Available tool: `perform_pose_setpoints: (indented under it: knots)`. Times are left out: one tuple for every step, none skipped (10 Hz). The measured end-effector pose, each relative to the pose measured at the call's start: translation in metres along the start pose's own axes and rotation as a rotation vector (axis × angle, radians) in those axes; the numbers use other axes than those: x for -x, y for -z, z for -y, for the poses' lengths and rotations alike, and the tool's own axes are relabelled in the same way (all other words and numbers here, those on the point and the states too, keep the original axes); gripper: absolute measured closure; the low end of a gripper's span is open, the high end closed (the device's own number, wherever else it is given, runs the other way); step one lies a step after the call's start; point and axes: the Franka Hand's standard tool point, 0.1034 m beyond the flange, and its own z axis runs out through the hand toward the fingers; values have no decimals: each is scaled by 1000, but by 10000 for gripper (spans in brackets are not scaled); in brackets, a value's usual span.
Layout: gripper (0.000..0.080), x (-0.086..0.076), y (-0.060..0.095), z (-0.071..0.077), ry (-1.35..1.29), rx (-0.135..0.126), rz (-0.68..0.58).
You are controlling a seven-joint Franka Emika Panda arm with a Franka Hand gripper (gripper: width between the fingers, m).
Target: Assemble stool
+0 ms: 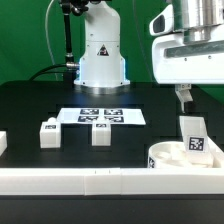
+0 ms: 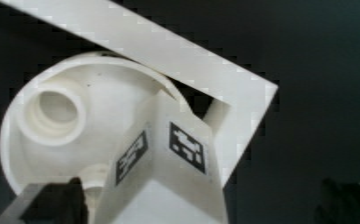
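The stool's thick round white plastic seat disc [image 1: 172, 158] lies flat on the black table [image 1: 30, 105] at the exterior view's right, close against the long white border rail [image 1: 90, 181] that runs along the near edge. One small blocky white leg [image 1: 194, 136] with a black-and-white square tag stands on the disc, leaning slightly; whether its foot sits in a hole cannot be told from here. The arm's two-finger gripper [image 1: 184, 103] hangs just above this leg, apart from it and holding nothing. Two more tagged white legs rest loose on the table, one [image 1: 48, 133] toward the exterior view's left and another [image 1: 100, 132] near the middle, well apart from the disc. A further white part [image 1: 3, 144] is cut off at the left edge. The marker board [image 1: 100, 116] lies flat behind them, in front of the arm's white base [image 1: 101, 55].

In the wrist view the seat disc [image 2: 52, 135] fills the left half, with a round hole [image 2: 61, 108] open in its top. The tagged leg [image 2: 173, 160] rises from the disc beside that hole, two square tags showing on its faces. The white rail [image 2: 168, 50] crosses behind the disc. A dark finger [image 2: 56, 203] shows beside the leg without touching it, and the jaws stand wide with nothing between them gripped.
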Motion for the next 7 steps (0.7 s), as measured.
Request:
perform_pose_setpoints:
  knots:
    - [151, 0, 4, 3, 160, 21, 11]
    - [151, 1, 8, 8, 316, 32, 15]
    - [151, 0, 8, 9, 386, 28, 13]
    - [151, 0, 8, 9, 470, 29, 15]
    - [151, 0, 8, 9, 547, 28, 16]
    - [151, 0, 8, 8, 632, 29, 17]
    - [151, -2, 9, 7, 784, 45, 31]
